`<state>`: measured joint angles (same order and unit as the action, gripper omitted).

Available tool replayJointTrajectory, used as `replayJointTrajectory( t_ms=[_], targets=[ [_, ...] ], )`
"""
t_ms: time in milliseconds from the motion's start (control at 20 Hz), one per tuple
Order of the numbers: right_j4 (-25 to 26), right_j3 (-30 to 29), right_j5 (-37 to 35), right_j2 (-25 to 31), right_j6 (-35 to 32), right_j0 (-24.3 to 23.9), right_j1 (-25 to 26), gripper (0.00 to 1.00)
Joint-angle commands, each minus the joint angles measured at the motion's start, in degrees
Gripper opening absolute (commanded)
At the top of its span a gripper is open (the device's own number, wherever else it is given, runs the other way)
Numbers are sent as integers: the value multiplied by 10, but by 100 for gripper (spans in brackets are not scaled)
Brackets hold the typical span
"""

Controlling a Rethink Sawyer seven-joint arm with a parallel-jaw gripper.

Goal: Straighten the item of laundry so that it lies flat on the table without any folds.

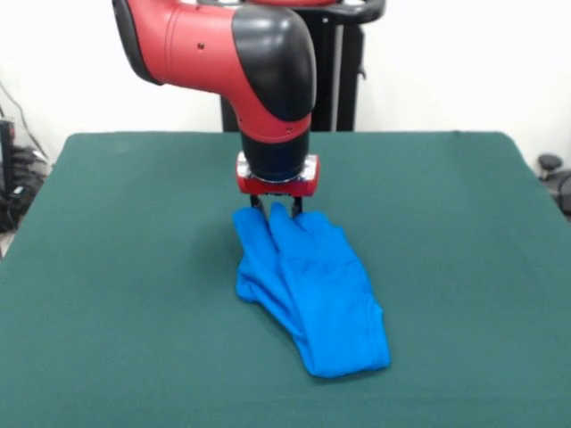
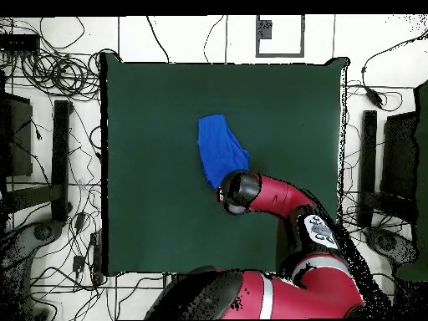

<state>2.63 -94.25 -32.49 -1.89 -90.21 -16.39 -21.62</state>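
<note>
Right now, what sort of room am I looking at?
Probably a robotics lab: a red arm works at a green-topped table holding a crumpled blue T-shirt, and loose cables lie across the floor around it.

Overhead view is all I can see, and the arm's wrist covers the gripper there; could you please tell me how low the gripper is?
Observer: In the front view the gripper is down at the T-shirt, at the end of the cloth nearest the arm, not raised clear of it.
Operator: Thank you. Is it closed on the cloth?
Observer: No, its fingers are apart; the cloth stands up in small peaks right at the gripper.
Operator: And does the shirt lie flat?
Observer: No. Long ridges run along it, and it lies bundled into a narrow strip on the table.
</note>
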Motion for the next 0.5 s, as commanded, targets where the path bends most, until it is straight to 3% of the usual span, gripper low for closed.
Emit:
replayJointTrajectory(
  t_ms=[50, 350, 400, 500],
  targets=[
    [-28, 5, 114, 59, -121, 18, 16, 100],
    [-28, 2, 128, 59, -126, 19, 10, 100],
    [-28, 0, 141, 60, -128, 17, 10, 0],
    [-27, 2, 148, 50, -138, 26, 9, 0]
  ],
)
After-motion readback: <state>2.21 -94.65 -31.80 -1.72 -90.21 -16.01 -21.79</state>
